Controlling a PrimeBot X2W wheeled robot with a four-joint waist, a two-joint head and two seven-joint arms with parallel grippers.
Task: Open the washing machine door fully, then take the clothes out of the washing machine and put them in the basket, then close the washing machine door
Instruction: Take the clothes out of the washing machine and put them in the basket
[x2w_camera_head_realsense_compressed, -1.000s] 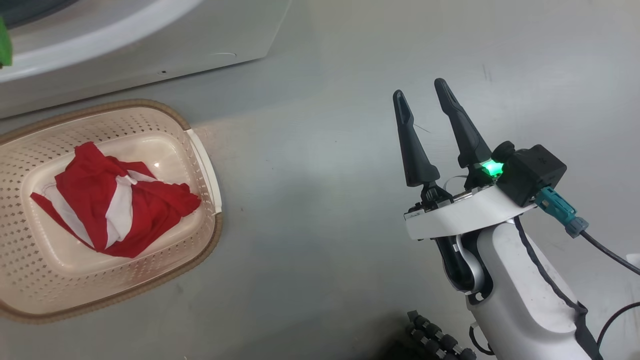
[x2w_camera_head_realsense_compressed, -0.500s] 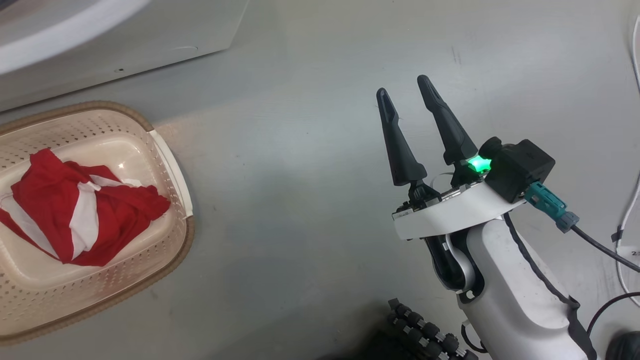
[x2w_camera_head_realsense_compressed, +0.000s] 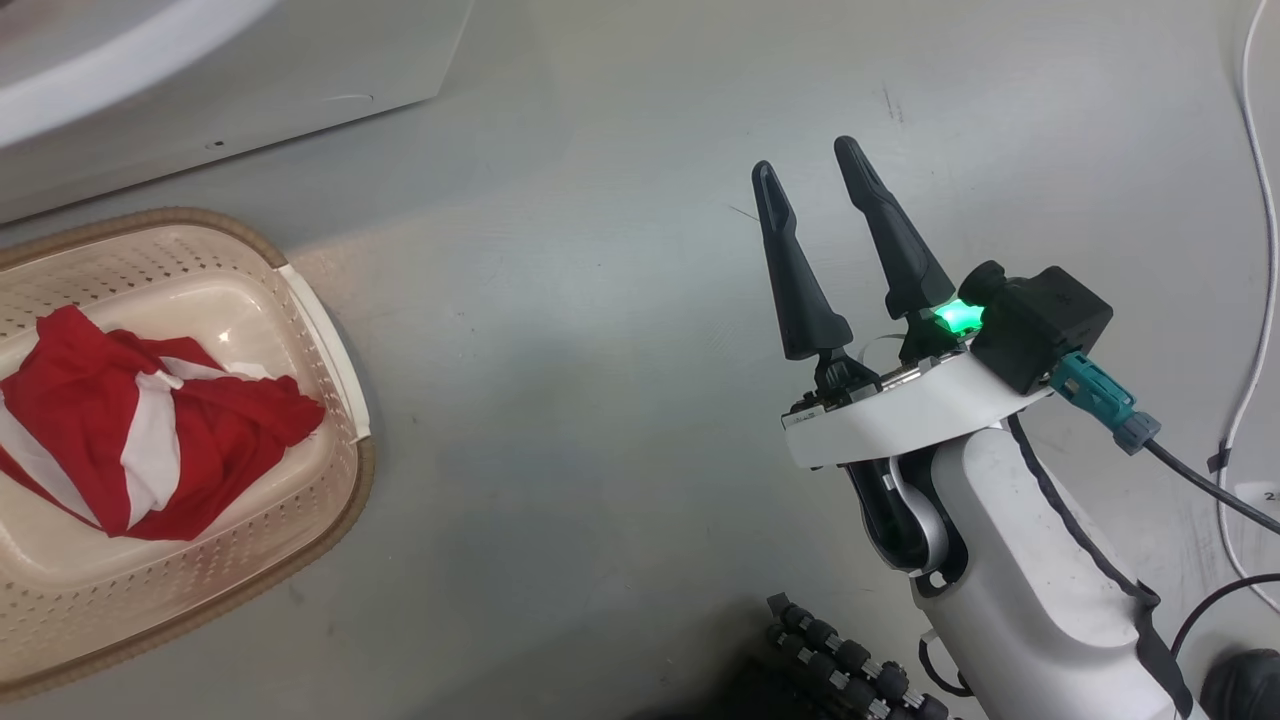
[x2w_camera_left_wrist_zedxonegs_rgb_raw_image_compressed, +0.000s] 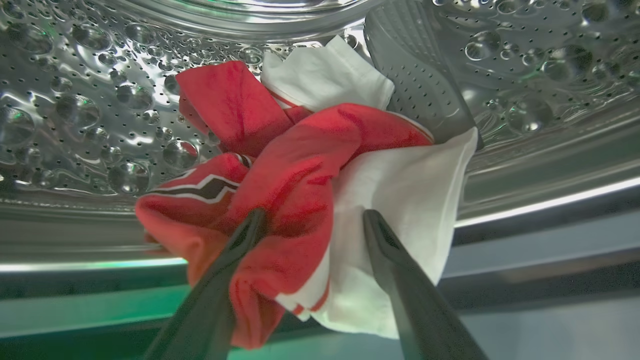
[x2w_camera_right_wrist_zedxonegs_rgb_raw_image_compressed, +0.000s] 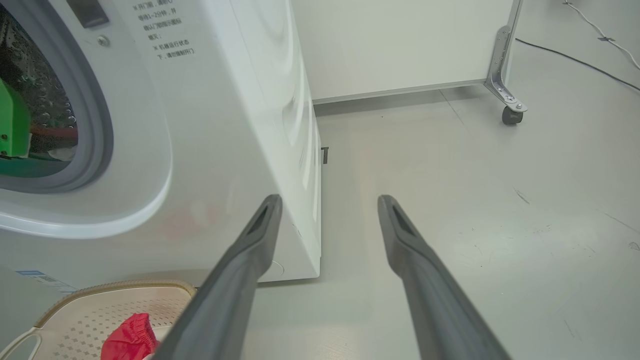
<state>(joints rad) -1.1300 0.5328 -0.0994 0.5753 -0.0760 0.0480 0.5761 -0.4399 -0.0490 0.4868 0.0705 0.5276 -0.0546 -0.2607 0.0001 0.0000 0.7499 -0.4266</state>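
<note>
Reaching into the washing machine (x2w_camera_right_wrist_zedxonegs_rgb_raw_image_compressed: 200, 125) with the left gripper (x2w_camera_left_wrist_zedxonegs_rgb_raw_image_compressed: 314, 217), jaws gaping wide around the clothes (x2w_camera_left_wrist_zedxonegs_rgb_raw_image_compressed: 300, 165).

Straddling a fold of the crumpled red and white heap with both dark left fingers (x2w_camera_left_wrist_zedxonegs_rgb_raw_image_compressed: 220, 295), spread far apart and not pinching it. Pointing onward at the rest of that heap, lying low in the shiny steel drum (x2w_camera_left_wrist_zedxonegs_rgb_raw_image_compressed: 75, 125) just inside its lip and beside a grey ridged paddle (x2w_camera_left_wrist_zedxonegs_rgb_raw_image_compressed: 420, 75). Holding the right gripper (x2w_camera_head_realsense_compressed: 806, 158) over bare grey floor (x2w_camera_head_realsense_compressed: 600, 420), jaws likewise standing wide and carrying nothing. Keeping a second red garment (x2w_camera_head_realsense_compressed: 130, 430) with white stripes bunched in the basket (x2w_camera_head_realsense_compressed: 362, 470), well to that gripper's left on the floor. Facing, just beyond the basket, the white front of the machine, and farther off a white panel (x2w_camera_right_wrist_zedxonegs_rgb_raw_image_compressed: 400, 45) on a small wheel (x2w_camera_right_wrist_zedxonegs_rgb_raw_image_compressed: 510, 116).
</note>
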